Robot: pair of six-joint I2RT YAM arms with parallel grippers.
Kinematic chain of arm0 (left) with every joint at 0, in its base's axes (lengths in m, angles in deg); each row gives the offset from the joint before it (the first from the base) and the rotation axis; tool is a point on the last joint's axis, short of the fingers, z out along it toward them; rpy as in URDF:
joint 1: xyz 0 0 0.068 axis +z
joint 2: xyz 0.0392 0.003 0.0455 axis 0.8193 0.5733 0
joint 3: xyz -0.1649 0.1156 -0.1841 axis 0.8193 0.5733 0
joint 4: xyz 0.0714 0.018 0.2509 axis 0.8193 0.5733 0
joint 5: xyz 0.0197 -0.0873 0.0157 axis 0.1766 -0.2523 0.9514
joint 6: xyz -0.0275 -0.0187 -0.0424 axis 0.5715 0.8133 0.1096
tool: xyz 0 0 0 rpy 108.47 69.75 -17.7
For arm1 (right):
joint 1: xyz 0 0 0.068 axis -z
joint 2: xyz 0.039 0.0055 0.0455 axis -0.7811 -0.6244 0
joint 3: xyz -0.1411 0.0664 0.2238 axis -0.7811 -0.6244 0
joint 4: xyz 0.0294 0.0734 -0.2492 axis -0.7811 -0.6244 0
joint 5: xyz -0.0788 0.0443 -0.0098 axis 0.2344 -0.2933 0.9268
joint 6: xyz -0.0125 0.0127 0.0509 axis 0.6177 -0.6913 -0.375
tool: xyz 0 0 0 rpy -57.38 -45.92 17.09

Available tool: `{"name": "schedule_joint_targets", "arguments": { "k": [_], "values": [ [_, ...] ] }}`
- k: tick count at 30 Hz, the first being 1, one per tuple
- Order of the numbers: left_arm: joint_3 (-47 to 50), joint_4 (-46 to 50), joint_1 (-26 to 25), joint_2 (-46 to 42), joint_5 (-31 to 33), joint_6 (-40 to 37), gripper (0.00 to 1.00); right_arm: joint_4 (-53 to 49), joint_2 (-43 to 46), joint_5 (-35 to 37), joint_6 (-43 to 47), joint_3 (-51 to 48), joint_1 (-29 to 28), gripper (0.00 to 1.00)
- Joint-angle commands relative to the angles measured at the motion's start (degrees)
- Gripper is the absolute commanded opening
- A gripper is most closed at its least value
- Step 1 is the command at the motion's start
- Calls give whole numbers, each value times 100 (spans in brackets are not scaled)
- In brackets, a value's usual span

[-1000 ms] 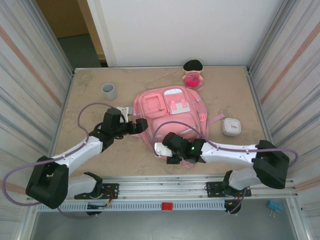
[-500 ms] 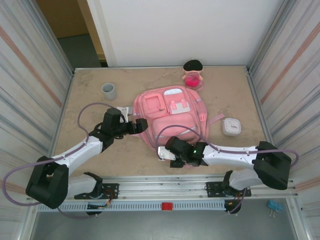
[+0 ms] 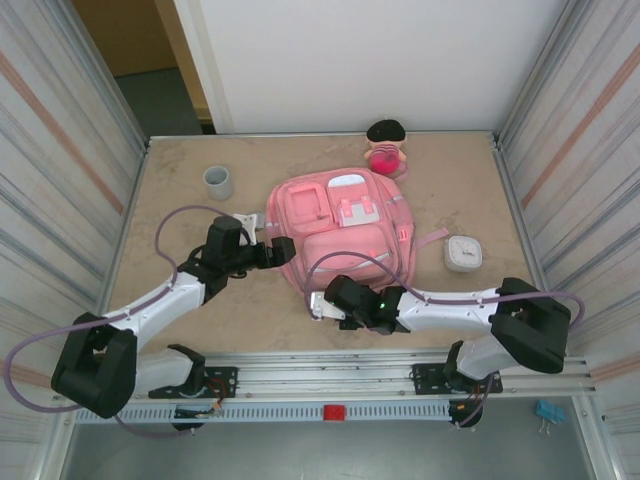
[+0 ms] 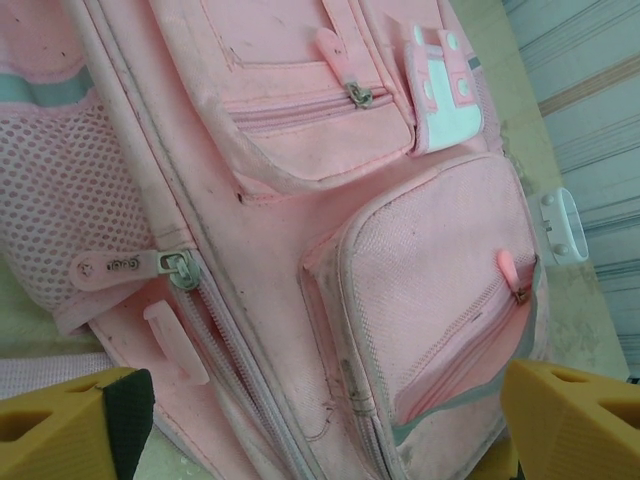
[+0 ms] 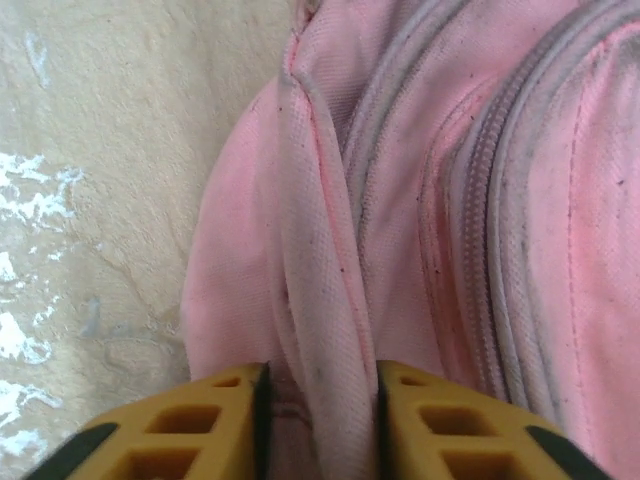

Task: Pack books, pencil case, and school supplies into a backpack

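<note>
The right hand (image 5: 318, 400) has crept left along the near edge of the large pink fabric backpack (image 3: 345, 225), which lies flat in the middle of the desk (image 3: 470, 190). It now clenches a fold of the seam. The left hand (image 3: 282, 250) waits released beside the bag's left side. This looks like preparation for opening it; packing seems not yet begun.

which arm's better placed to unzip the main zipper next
Left: the left gripper is open beside the zipper pull, while the right gripper is shut on a fold of the backpack.
</note>
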Motion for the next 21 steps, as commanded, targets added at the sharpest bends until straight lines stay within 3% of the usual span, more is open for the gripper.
{"name": "schedule_joint_targets", "arguments": {
  "k": [1,5,10,16,21],
  "values": [
    [-17,87,50,-232,165,-88,91,-731,223,310,114,233,-107,17],
    [23,202,62,-347,309,-235,88,-1481,795,216,319,543,-196,6],
    [228,-134,214,-345,193,-249,88,-2663,1289,209,542,1022,-253,2],
    [315,-905,371,242,-723,-95,86,-3353,1875,-81,865,1261,-27,0],
    [464,-1897,370,793,-1328,328,77,-3313,2239,-300,910,1236,276,0]
  ]
}}
